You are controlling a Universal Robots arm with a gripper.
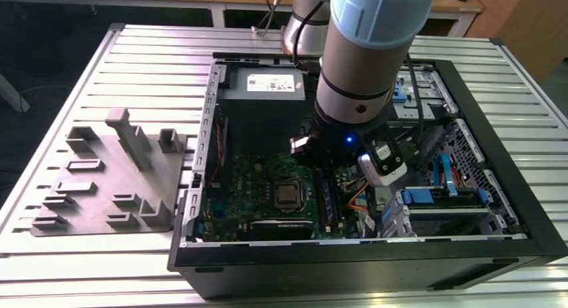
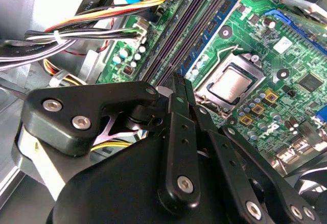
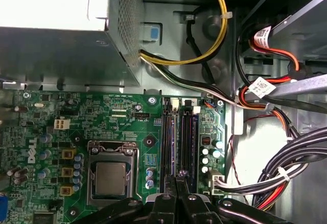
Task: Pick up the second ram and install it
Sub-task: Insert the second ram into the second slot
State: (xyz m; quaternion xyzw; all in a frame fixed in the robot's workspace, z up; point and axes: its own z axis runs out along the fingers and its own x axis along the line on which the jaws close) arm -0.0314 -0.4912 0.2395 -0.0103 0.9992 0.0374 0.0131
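The work stood at the install step: the arm [image 1: 364,62] reached down into the open case [image 1: 355,271] on the desk [image 1: 133,55]. The claw [image 3: 177,182] hung low over the near end of the slots [image 3: 180,142], its fingers pressed together in both wrist views. Whether they pinched anything could not be told. The ram [image 2: 212,22] was judged to be the thin board standing on edge in the slot row beside the processor [image 3: 111,178], its near end just at the claw tips; whether it was fully seated was unclear. Seating would call for a straight push down, square to the slot, until the white clips [image 3: 175,103] latched. Room was tight sideways: cables [image 3: 286,173] crowded one side of the slots, small capacitors [image 3: 207,157] stood just beside them, and the case walls ringed it all. Only upward lay open.
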